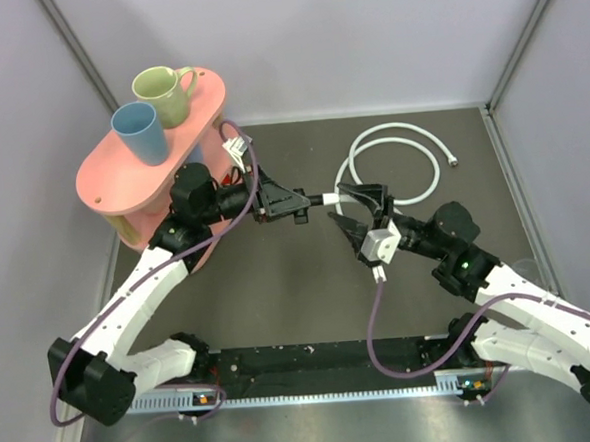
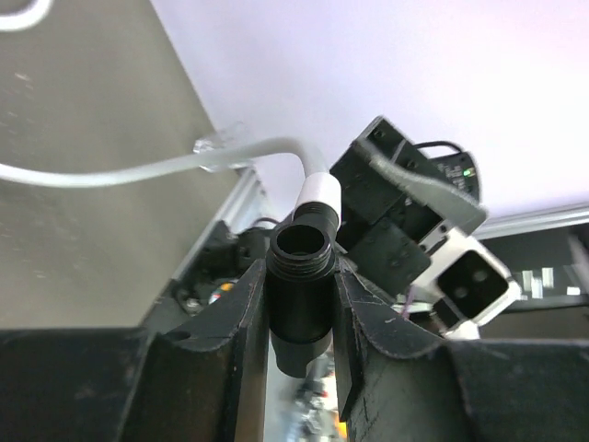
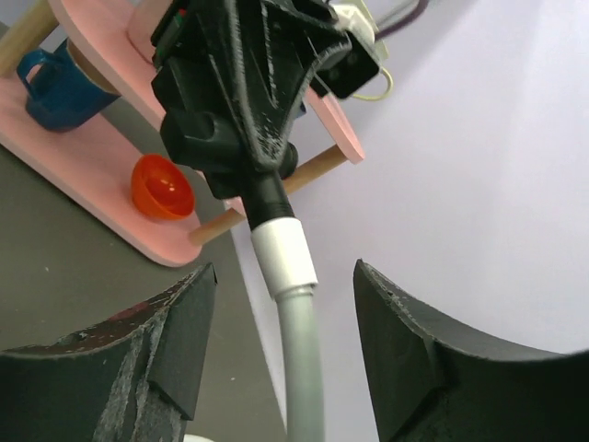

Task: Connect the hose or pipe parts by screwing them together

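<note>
My left gripper (image 1: 296,203) (image 2: 299,304) is shut on the black T-shaped connector (image 2: 299,276) (image 3: 247,180), held above the table. One threaded port faces the left wrist camera, open and unfilled. The hose's white end fitting (image 1: 328,199) (image 2: 317,191) (image 3: 283,253) sits against another port of the connector. From that fitting the thin white hose (image 1: 434,167) (image 3: 304,359) runs back to a loop on the table, with its other silvery end (image 1: 454,160) lying loose. My right gripper (image 1: 346,206) (image 3: 283,276) is open, its fingers standing on either side of the fitting without touching it.
A pink two-level stand (image 1: 102,183) at the back left carries a green mug (image 1: 165,94) and a blue cup (image 1: 141,132). An orange bowl (image 3: 161,187) lies on its lower shelf. Pale walls close in the dark table (image 1: 279,292) on three sides.
</note>
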`<state>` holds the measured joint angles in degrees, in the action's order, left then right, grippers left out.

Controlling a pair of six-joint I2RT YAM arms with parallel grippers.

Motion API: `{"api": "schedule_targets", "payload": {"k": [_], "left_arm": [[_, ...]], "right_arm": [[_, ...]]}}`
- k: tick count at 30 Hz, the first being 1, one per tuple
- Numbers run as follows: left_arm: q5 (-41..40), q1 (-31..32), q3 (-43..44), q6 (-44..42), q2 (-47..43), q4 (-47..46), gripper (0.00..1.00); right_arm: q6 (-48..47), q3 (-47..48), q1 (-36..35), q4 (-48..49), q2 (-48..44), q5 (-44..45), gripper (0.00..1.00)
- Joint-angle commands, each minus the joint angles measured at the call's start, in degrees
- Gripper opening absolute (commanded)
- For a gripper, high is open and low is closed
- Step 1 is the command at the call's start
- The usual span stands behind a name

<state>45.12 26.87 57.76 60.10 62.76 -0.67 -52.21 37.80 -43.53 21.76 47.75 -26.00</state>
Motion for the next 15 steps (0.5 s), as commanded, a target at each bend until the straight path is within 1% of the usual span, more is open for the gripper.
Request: {"api": "schedule_targets", "payload": {"k": [1, 3, 5, 7, 8, 9, 11, 13, 14, 15], "left_arm": [[6.2, -0.24, -2.73, 21.62, 0.78, -22.42, 0.0], [7.69, -0.42, -2.65, 23.48, 2.0, -24.2, 0.0], [8.4, -0.42, -2.21, 23.66, 2.62, -23.86, 0.0], [8.66, -0.42, -2.38, 24.28, 2.8, -23.94, 0.0], [8.93, -0.42, -2.47, 24.37, 2.89, -23.94, 0.0], [9.28, -0.42, -2.47, 24.63, 2.98, -23.94, 0.0], [10.86, -0.42, -2.04, 24.46, 3.59, -24.12, 0.0], [12.0, -0.42, -1.68, 23.67, 4.12, -24.12, 0.0], [12.88, -0.42, -1.51, 23.14, 4.64, -24.21, 0.0], [13.41, -0.42, -1.25, 20.87, 5.0, -23.95, 0.0]], "right_arm": [[-7.55, 0.69, -2.52, 3.73, 1.56, 3.23, 0.59], [-8.26, 1.13, -2.7, 3.38, 2.09, 2.8, 0.56], [-8.61, 1.66, -2.79, 3.29, 2.53, 2.45, 0.55], [-8.88, 1.92, -3.32, 3.55, 2.79, 2.27, 0.47], [-8.97, 2.27, -3.49, 3.38, 2.88, 2.27, 0.42], [-9.14, 2.45, -3.93, 3.38, 3.05, 2.18, 0.34], [-9.14, 3.41, -4.11, 1.98, 3.32, 1.4, 0.26], [-9.14, 4.64, -4.46, 0.4, 3.32, 0.69, 0.14], [-9.14, 5.08, -4.46, -0.48, 3.32, -0.62, 0.05], [-8.88, 5.79, -4.46, -1.71, 3.4, -1.42, 0.0]]}}
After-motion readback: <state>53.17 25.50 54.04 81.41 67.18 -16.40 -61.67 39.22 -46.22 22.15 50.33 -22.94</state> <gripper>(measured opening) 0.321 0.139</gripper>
